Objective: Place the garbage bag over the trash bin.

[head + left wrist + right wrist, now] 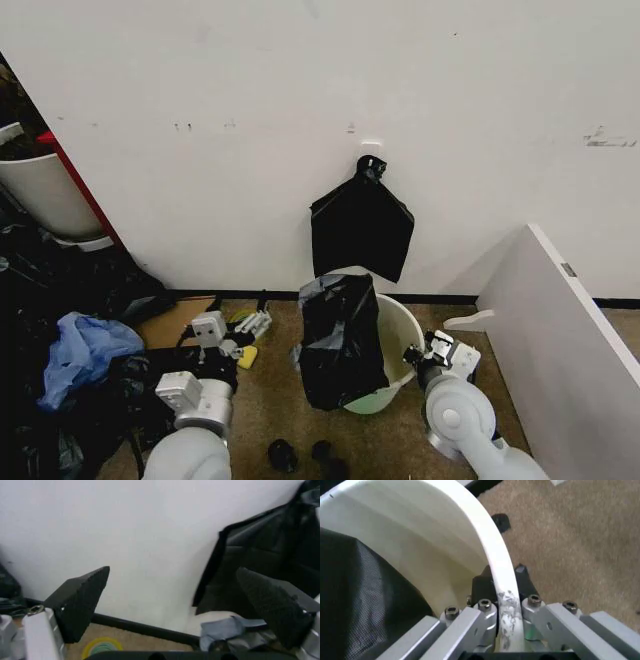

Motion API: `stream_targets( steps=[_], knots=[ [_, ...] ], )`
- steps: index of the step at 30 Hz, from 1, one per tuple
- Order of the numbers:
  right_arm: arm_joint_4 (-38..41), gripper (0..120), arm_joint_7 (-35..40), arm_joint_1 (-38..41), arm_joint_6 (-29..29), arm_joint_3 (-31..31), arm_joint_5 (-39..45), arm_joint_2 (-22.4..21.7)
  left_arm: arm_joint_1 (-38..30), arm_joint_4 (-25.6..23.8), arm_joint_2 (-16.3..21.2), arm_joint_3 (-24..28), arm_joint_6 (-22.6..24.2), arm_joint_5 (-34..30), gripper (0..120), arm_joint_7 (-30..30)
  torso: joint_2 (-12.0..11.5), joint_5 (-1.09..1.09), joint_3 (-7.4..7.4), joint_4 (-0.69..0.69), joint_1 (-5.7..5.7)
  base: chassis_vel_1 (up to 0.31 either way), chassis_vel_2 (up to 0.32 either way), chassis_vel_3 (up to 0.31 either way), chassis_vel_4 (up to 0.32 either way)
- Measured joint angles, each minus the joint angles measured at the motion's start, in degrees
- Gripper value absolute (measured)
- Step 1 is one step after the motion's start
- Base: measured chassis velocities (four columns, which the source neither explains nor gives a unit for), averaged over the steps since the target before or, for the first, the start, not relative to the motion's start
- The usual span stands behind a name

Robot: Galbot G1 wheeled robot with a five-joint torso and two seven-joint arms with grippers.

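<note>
right gripper (507, 611) clenched on trash bin (400, 330) rim | garbage bag (340, 340) draped over bin's left side | left gripper (175, 603) released, left of bin | brown floor (270, 400), white wall (300, 80) behind bin

Thin crinkled black plastic garbage bag (342, 340) looking glossy; round cream-white plastic trash bin (402, 330) showing smooth; left tool's black pads (80, 603) looking textured matt.

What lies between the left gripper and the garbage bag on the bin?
Head view: bare brown floor separates the open left gripper from the garbage bag draped over the trash bin; the right gripper clamps its rim.
</note>
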Motion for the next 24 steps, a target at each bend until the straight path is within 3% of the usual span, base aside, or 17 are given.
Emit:
stream_targets(
  steps=[7,13,16,20,24],
  knots=[
    [-0.7,3,-0.5,-0.6,0.0,-0.6,-2.2,2.3,-0.4,2.2,0.4,-1.2,-0.7,-0.5,100,0.0,0.0,-0.01,0.0,0.01,0.0,0.0,0.0,0.0,0.0],
    [-0.8,22,-5.2,-2.2,0.4,-0.2,-5.6,2.3,-2.0,5.2,1.4,-1.7,-1.1,-1.4,100,0.0,0.0,0.0,0.0,0.01,0.0,0.0,0.0,0.0,0.0],
    [0.0,34,-7.2,-4.2,1.7,-0.2,-14.6,1.1,-2.8,6.1,1.6,-1.7,-1.1,-1.6,100,0.0,0.0,0.0,0.0,0.01,0.0,0.0,0.0,0.0,0.0],
    [4.3,51,-9.5,-7.3,3.5,-0.3,-22.3,-0.5,-3.4,6.9,1.9,-1.6,-1.1,-1.6,100,0.0,0.0,0.0,0.0,-0.01,0.0,0.0,0.0,0.0,0.0],
    [10.0,65,-11.6,-8.5,4.4,-1.7,-23.8,-0.7,-3.8,7.6,2.3,-1.7,-1.0,-1.7,100,0.0,0.0,0.0,0.0,0.0,0.0,0.0,0.0,0.0,0.0]
  ],
)
